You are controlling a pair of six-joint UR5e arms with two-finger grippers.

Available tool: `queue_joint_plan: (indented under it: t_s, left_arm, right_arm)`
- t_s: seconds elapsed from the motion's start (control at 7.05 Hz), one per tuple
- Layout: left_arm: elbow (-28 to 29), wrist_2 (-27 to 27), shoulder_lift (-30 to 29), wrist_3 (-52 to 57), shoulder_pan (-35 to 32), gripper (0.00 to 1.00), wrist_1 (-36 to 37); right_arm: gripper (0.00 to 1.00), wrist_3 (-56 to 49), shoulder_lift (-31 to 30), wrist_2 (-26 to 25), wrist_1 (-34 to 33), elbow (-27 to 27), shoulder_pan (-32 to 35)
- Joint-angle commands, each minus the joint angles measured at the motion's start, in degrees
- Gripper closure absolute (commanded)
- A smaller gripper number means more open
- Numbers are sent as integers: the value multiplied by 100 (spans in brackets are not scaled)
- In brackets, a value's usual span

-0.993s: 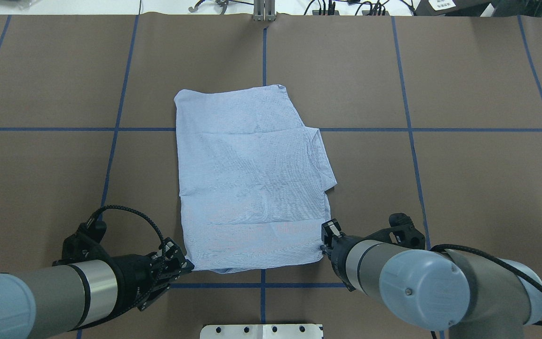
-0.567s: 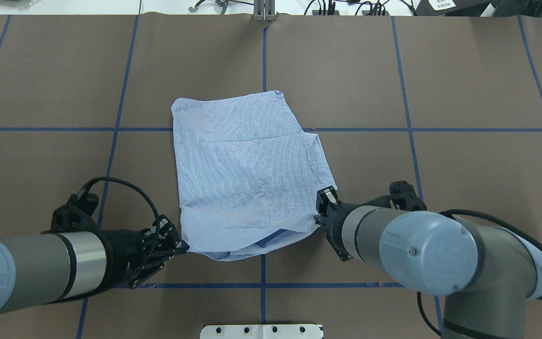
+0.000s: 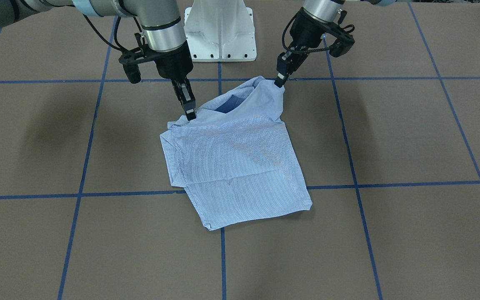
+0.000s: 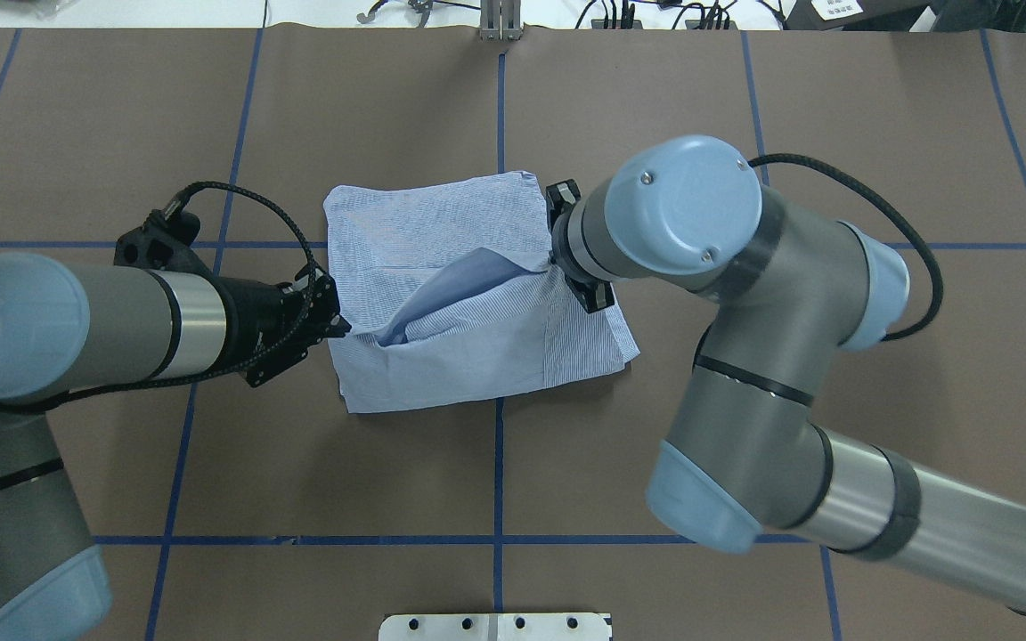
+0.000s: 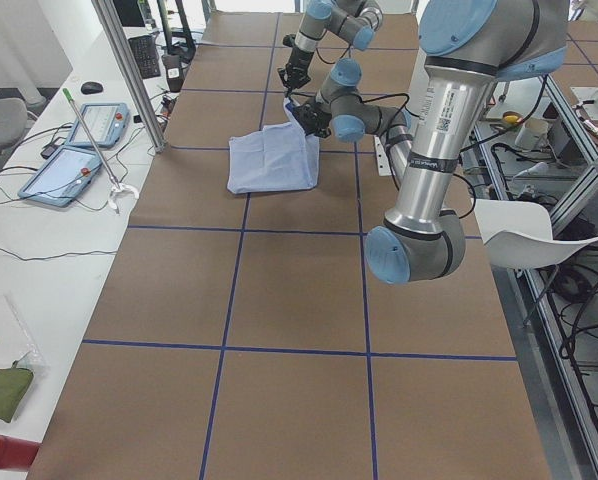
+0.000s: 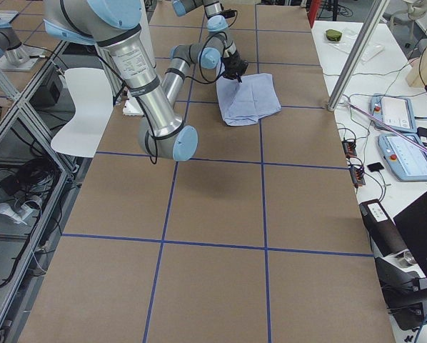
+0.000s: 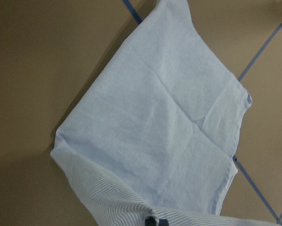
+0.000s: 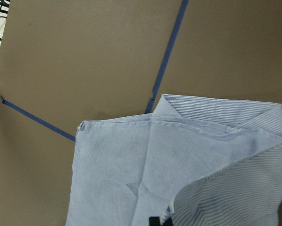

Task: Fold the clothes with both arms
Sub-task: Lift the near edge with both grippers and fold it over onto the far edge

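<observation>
- The light blue, finely white-striped shirt (image 4: 442,223) lies folded into a rough rectangle at the middle of the brown table top (image 4: 77,133). The table top is marked into squares by blue tape lines (image 4: 498,463).
- In the overhead view, the shirt's 12 o'clock part rests flat on the table. Its 6 o'clock part also lies on the table, where the cloth doubles over itself.
- A layer of cloth is raised off the table and hangs between the two grippers. It sags in the middle and opens on a darker blue inner side (image 4: 468,271).
- The black two-finger left gripper (image 4: 339,328) sits at the shirt's 9 o'clock edge in the overhead view. Its jaws are pressed together on the cloth, pinching a raised corner (image 3: 275,89).
- The silver-grey left arm (image 4: 121,325) with light blue joint caps reaches steeply down from 9 o'clock.
- The black two-finger right gripper (image 3: 190,114) points steeply down at the shirt's 3 o'clock edge as the overhead view has it. Its jaws are closed on the fabric, pinching the other end of the raised layer.
- The silver-grey right arm (image 4: 745,267) comes from 5 o'clock, and its wrist hides that gripper's tips from overhead.
- Both wrist views show striped cloth bunched right at the fingertips (image 7: 153,221).
- The white pedestal base (image 3: 219,29) stands at 12 o'clock in the front-facing view, well apart from the shirt.
</observation>
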Motion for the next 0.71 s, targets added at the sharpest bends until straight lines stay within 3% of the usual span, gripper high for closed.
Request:
queue_joint_plan:
  t_s: [0.0, 0.28, 0.57]
  left_arm:
    - [741, -73, -321, 484, -521, 100, -65]
    - [1645, -73, -646, 591, -768, 100, -475]
    - [2429, -82, -744, 914, -1049, 100, -1162]
  right_arm:
    - [100, -173, 862, 380, 1047, -1779, 462]
    - [100, -576, 1506, 557, 1315, -2961, 638]
    - [100, -639, 1744, 557, 2201, -3894, 718]
